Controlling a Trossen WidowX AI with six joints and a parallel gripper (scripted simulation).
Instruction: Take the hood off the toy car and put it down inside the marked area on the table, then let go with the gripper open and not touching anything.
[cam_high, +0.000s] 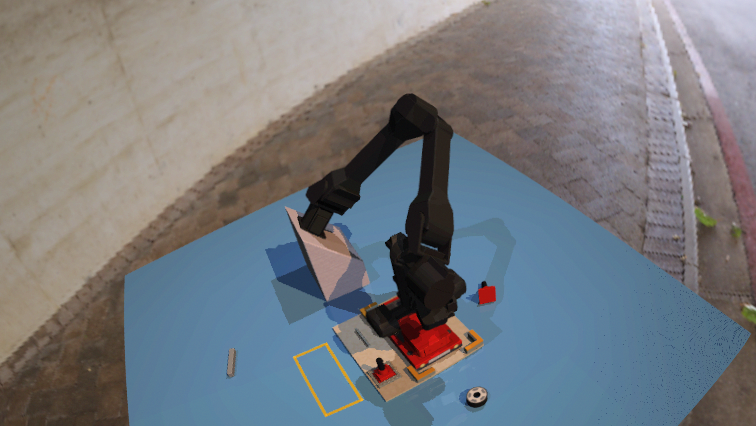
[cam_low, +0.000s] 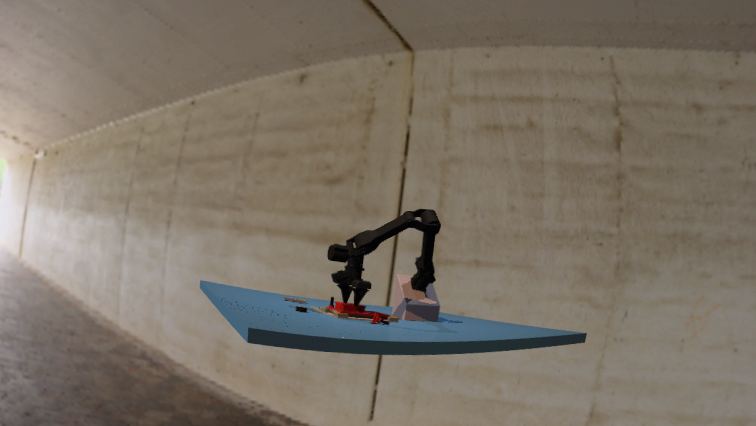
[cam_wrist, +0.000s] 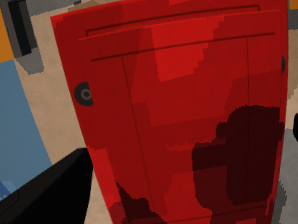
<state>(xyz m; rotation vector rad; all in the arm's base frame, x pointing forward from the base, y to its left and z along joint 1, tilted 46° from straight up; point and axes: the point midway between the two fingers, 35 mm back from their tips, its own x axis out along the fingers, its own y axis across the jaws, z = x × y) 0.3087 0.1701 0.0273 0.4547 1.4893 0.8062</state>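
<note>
The red toy car (cam_high: 438, 350) (cam_low: 349, 313) sits on a tan board (cam_high: 397, 387). In the wrist view its raised red top (cam_wrist: 185, 95) shows thin dark seam lines; I cannot tell for sure where the hood's edges lie. My gripper (cam_high: 412, 325) (cam_low: 351, 302) (cam_wrist: 194, 140) is open and empty, pointing down just above the car. Its fingers stand on either side of the red top in the wrist view; contact with the car cannot be made out. The marked area, a yellow outline (cam_high: 310, 350), lies on the blue table beside the board, with nothing inside it.
A red piece with a black knob (cam_high: 381, 372) stands on the board, another (cam_high: 486, 294) on the table. Orange brackets (cam_high: 421, 374) (cam_high: 473, 341) flank the car. A wheel (cam_high: 476, 396), a grey bar (cam_high: 231, 362) and the pinkish block (cam_high: 330, 269) (cam_low: 420, 310) at the arm's base are around.
</note>
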